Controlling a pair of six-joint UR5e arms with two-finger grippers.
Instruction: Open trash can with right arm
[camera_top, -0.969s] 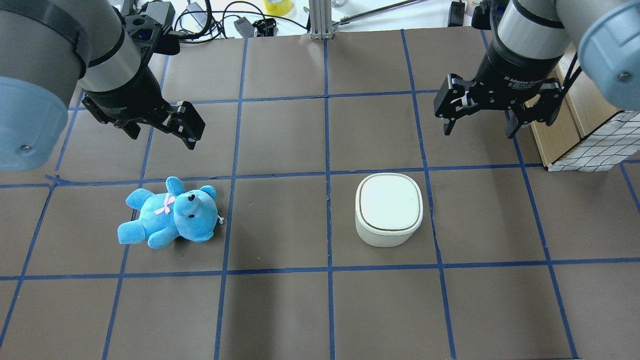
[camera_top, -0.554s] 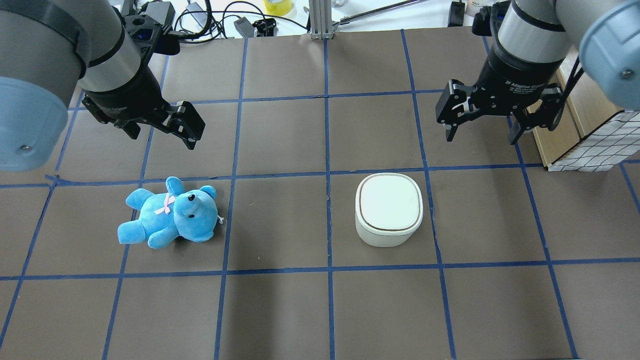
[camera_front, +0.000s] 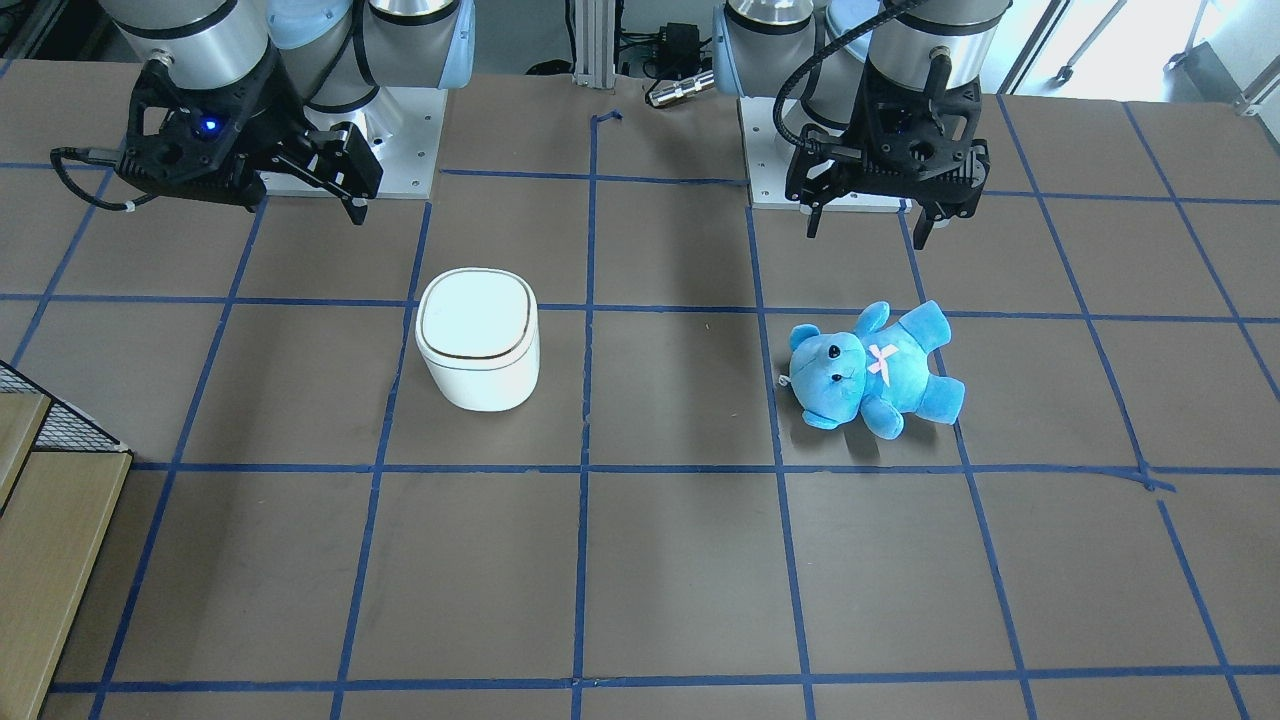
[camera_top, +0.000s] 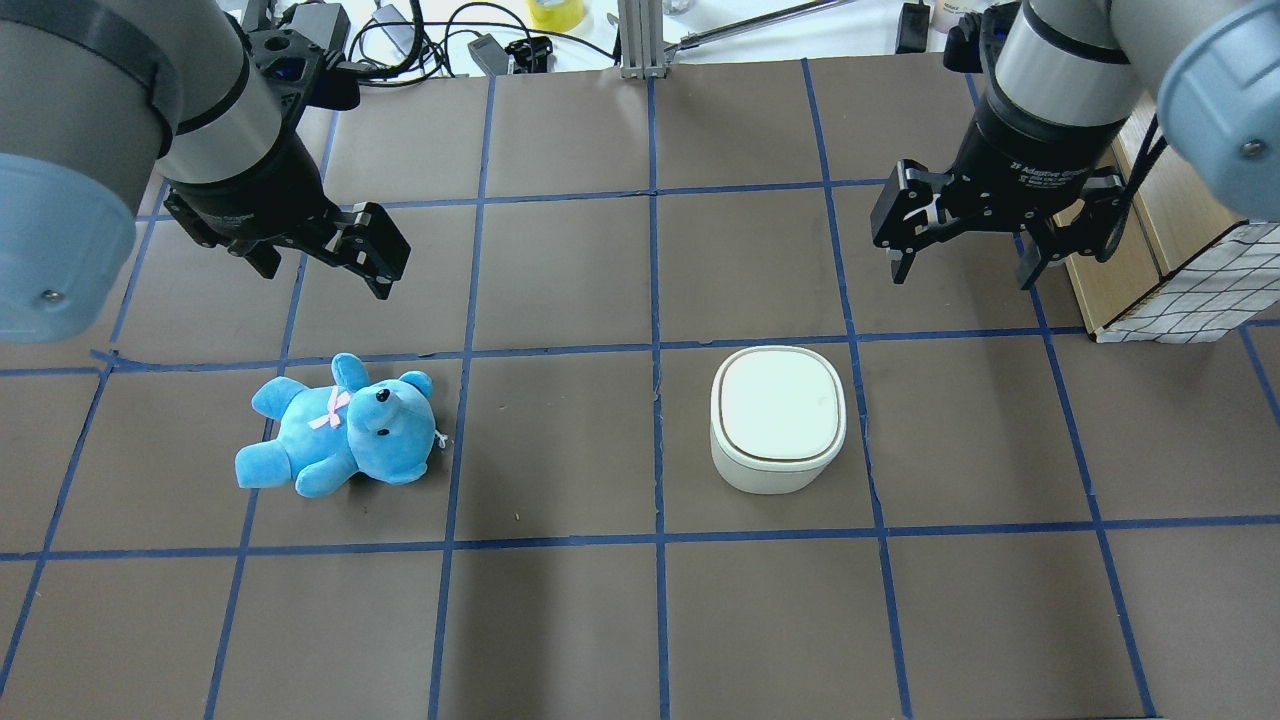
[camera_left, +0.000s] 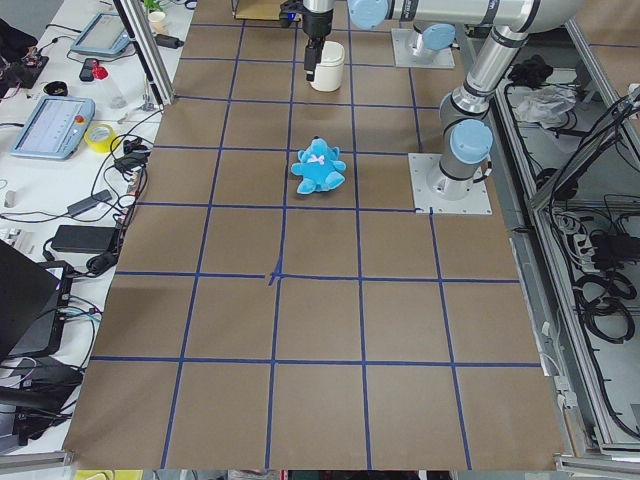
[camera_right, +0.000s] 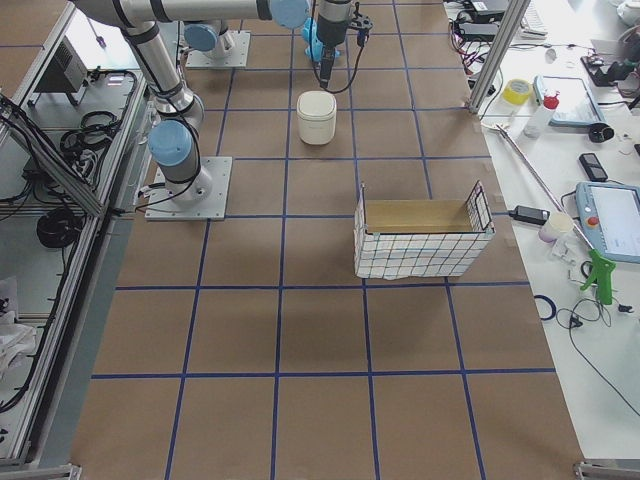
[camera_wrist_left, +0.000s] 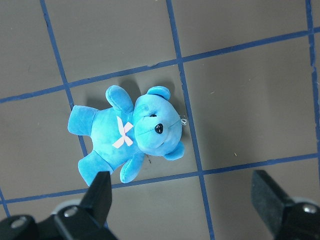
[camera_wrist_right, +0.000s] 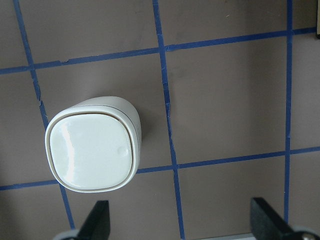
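The white trash can (camera_top: 778, 415) stands upright with its lid shut, right of the table's middle; it also shows in the front view (camera_front: 478, 335) and the right wrist view (camera_wrist_right: 92, 150). My right gripper (camera_top: 962, 272) is open and empty. It hangs above the table, beyond the can and to its right, apart from it. Its fingertips (camera_wrist_right: 97, 220) frame the bottom of the right wrist view. My left gripper (camera_top: 325, 275) is open and empty, hovering above and beyond a blue teddy bear (camera_top: 340, 430).
The teddy (camera_wrist_left: 130, 135) lies on its back on the left half of the table. A wire-mesh basket with a tan liner (camera_top: 1190, 290) stands at the right edge, close to my right gripper. Cables and tools lie beyond the far edge.
My right gripper has shifted slightly towards the near side. The can, the teddy and my left arm have not moved.
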